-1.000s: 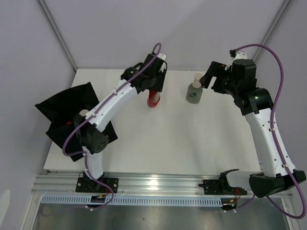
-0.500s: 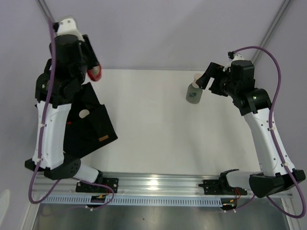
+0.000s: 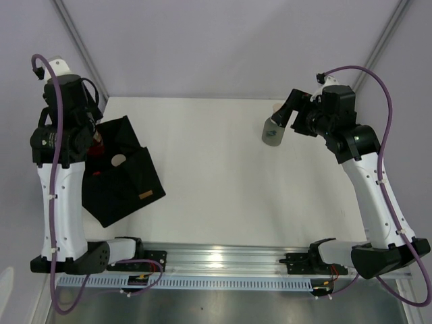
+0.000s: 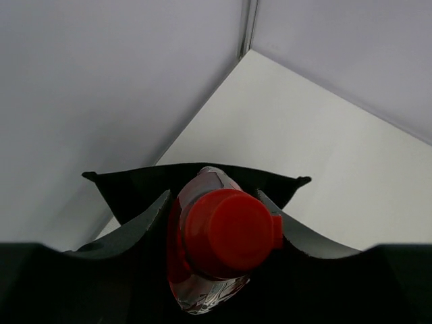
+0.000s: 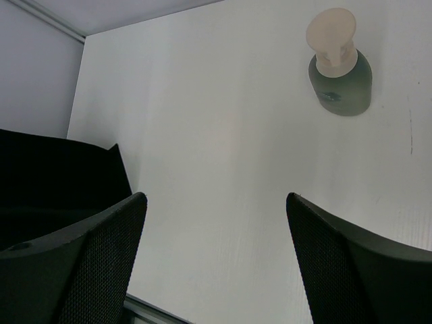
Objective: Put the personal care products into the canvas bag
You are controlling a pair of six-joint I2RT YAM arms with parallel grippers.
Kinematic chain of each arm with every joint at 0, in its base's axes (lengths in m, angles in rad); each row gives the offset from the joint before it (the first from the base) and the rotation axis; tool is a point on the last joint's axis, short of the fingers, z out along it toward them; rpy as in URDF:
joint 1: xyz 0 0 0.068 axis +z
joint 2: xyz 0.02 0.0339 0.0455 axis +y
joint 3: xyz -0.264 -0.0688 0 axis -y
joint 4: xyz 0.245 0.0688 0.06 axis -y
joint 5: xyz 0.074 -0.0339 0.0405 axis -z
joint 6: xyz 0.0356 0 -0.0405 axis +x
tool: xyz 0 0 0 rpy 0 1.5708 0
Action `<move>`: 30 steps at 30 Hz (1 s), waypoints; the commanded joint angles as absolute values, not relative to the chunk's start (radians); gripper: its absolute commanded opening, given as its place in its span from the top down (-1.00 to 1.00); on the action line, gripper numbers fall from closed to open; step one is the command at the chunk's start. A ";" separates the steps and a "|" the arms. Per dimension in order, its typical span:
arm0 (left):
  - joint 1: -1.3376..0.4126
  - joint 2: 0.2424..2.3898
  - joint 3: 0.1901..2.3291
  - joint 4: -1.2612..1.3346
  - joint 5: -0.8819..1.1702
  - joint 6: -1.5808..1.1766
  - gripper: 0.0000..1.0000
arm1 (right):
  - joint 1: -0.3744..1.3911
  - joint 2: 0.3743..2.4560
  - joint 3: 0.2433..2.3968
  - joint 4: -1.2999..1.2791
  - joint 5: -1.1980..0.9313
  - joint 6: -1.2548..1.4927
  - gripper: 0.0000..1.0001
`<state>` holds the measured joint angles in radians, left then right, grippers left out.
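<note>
My left gripper is shut on the red bottle, whose round red end faces the wrist camera. It hangs over the open mouth of the black canvas bag. From above, the left gripper sits at the bag's far left edge, and a sliver of the red bottle shows. A beige bottle's cream cap lies inside the bag. The grey bottle with a pale cap stands at the back right. My right gripper is open just beside it. In the right wrist view the grey bottle stands ahead of the open right gripper.
The bag has a tan label near its front corner. The white table is bounded by grey walls at the back and sides and by a metal rail at the near edge. A corner of the bag shows in the right wrist view.
The left arm has swung from the table's back middle to the far left, carrying the red bottle over the bag. The right gripper has stayed beside the grey bottle.
</note>
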<state>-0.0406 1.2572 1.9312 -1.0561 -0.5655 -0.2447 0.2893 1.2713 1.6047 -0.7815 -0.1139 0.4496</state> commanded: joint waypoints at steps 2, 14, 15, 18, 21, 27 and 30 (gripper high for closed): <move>-0.003 1.241 1.864 -0.879 -0.509 -0.279 0.99 | 0.295 1.250 1.609 -0.781 -0.114 0.446 -0.76; 0.112 1.171 1.454 -0.618 -0.430 -0.285 0.99 | 0.290 1.235 1.605 -0.808 -0.100 0.430 -0.76; 0.130 1.146 1.430 -0.605 -0.410 -0.299 0.99 | 0.291 1.236 1.606 -0.810 -0.100 0.428 -0.76; 0.178 1.117 1.318 -0.525 -0.335 -0.302 0.99 | 0.295 1.239 1.612 -0.818 -0.103 0.426 -0.76; 0.179 1.120 1.263 -0.453 -0.267 -0.287 0.99 | 0.296 1.244 1.615 -0.822 -0.103 0.425 -0.76; 0.179 1.141 1.279 -0.411 -0.222 -0.284 0.99 | 0.298 1.239 1.615 -0.825 -0.097 0.419 -0.75; 0.179 1.150 1.321 -0.413 -0.226 -0.273 0.99 | 0.298 1.239 1.605 -0.819 -0.095 0.417 -0.75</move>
